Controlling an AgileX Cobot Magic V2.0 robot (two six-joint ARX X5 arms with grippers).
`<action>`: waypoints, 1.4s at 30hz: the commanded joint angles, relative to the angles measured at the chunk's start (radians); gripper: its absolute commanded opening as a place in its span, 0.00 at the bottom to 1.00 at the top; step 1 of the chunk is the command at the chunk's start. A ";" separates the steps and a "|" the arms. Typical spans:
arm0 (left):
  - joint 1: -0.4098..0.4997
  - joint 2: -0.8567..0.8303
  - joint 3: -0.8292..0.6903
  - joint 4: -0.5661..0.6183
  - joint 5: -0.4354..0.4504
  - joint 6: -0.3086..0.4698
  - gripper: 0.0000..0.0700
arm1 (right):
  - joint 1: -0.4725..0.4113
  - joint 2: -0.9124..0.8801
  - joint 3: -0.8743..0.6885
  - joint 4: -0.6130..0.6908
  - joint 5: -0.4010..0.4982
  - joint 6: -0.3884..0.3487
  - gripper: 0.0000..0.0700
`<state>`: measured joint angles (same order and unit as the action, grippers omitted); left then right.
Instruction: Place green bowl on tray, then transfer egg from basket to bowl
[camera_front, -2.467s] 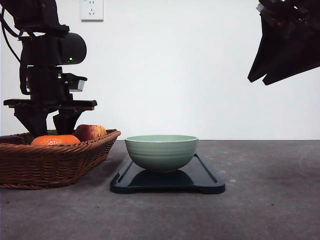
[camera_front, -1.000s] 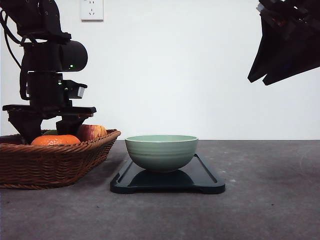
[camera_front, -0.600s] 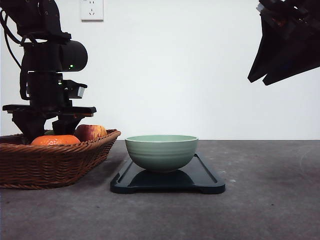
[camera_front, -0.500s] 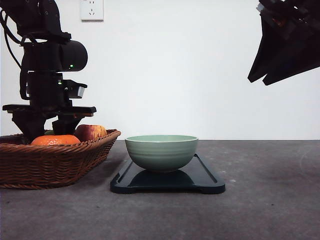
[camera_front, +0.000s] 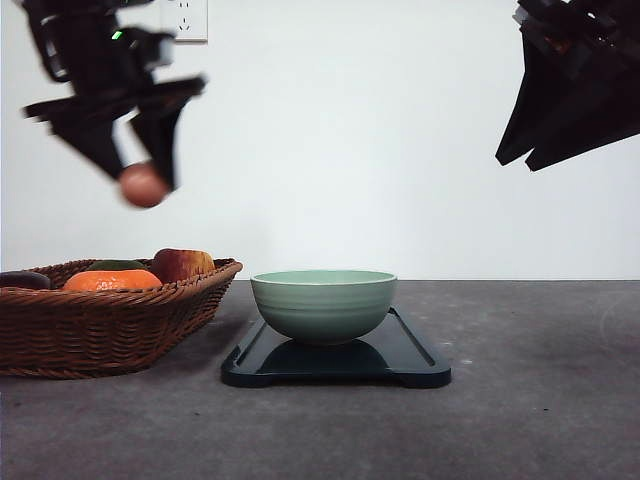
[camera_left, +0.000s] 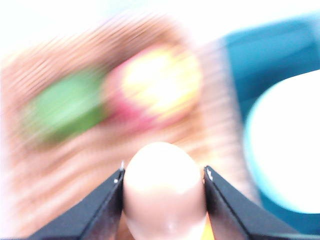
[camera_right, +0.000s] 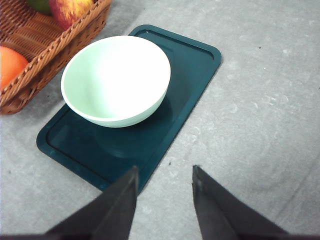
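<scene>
**Egg aloft over the basket, bowl waiting on the tray**

Egg (camera_front: 144, 185) hangs high above the basket (camera_front: 110, 325) in the front view, pinched at the tip of the left gripper (camera_front: 140, 178), well clear of the fruit below. The left wrist view confirms the grip: dark fingers (camera_left: 107, 197) press each side of the egg, though everything behind is smeared by blur, and the red-yellow shape there is probably the apple (camera_front: 182, 264).

The right wrist view gives the layout from above: the green bowl (camera_right: 116, 80) sits toward the basket end of the tray (camera_right: 190, 75), its other end bare. The right gripper (camera_right: 164, 180) hovers with its fingers apart, nothing between them. In the front view it is cut off by the frame.

Open counter (camera_front: 540, 400) stretches right of the tray.
</scene>
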<state>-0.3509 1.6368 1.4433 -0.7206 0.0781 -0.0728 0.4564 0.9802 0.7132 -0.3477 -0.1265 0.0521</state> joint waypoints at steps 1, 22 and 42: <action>-0.017 0.016 0.018 0.040 0.061 -0.012 0.32 | 0.004 0.007 0.004 0.007 0.004 -0.007 0.30; -0.271 0.207 0.018 0.331 0.000 -0.044 0.33 | 0.004 0.007 0.004 0.005 0.004 -0.007 0.30; -0.303 0.352 0.018 0.351 -0.098 -0.045 0.33 | 0.004 0.007 0.004 0.003 0.004 -0.007 0.30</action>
<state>-0.6417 1.9667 1.4433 -0.3770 -0.0204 -0.1204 0.4564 0.9802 0.7132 -0.3504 -0.1265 0.0521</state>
